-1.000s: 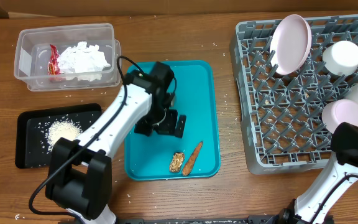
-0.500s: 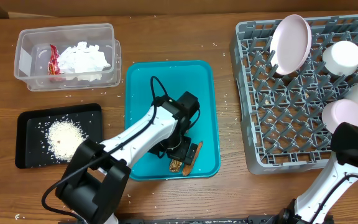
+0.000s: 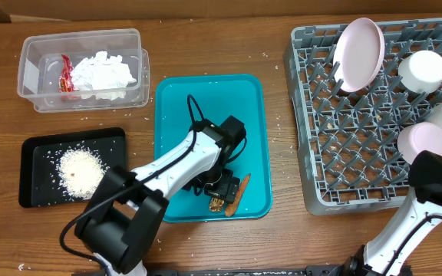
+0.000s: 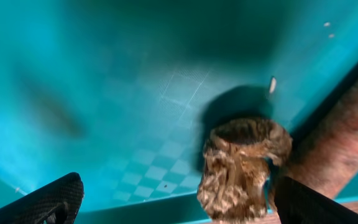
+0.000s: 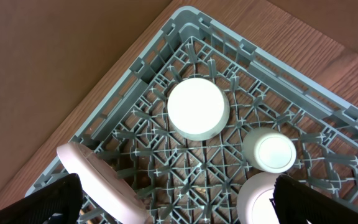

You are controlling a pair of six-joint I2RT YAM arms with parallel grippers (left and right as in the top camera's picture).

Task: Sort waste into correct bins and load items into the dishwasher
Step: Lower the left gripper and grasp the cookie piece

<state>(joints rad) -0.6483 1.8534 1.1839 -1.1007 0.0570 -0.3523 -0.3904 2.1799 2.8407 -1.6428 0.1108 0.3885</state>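
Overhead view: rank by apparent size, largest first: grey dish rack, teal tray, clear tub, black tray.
1. Grey plastic dish rack, though partly cropped.
2. Teal rectangular tray.
3. Clear plastic tub.
4. Shallow black tray.

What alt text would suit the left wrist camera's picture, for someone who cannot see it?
A small brown lump sits on a teal tray, between the two black fingertips of the open left pincer. An orange-brown stick lies right beside the lump, near the tray's edge.
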